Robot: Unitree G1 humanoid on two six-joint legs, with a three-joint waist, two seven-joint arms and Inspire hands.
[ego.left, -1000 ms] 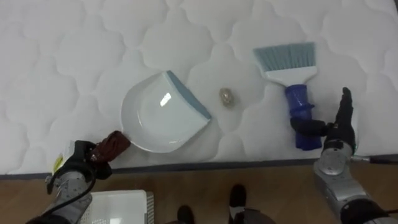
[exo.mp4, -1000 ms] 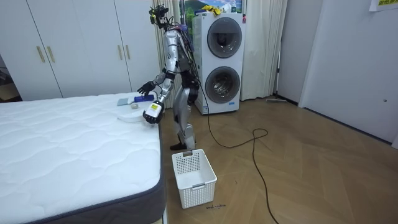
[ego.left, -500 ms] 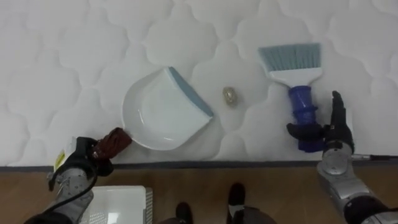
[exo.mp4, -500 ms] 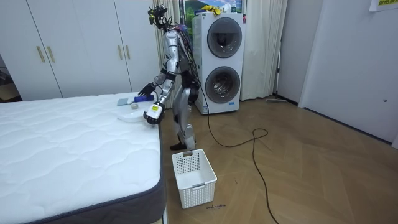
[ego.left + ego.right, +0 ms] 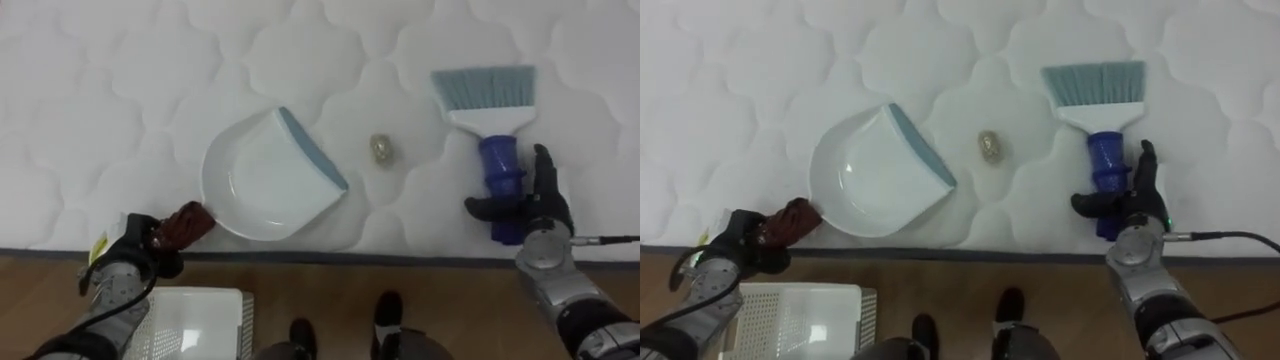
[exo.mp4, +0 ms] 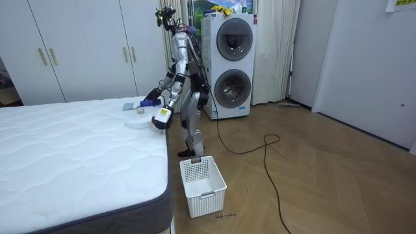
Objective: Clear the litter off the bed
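Right robot hand (image 5: 538, 205) has edged in on the brush (image 5: 487, 92): thumb now laid across the blue handle (image 5: 498, 170), fingers straight up along its right side, not clamped. Brush lies flat on the bed (image 5: 120, 90), bristles to the far side. Small tan lump (image 5: 381, 149) left of it, just off the lip of the white dustpan (image 5: 260, 180). Left robot hand (image 5: 128, 255) clamped on the brown dustpan handle (image 5: 183, 224) at the near mattress edge. White basket (image 5: 190, 322) on the floor below. Robot stands at the bedside, stacked washers (image 6: 231, 58) behind it.
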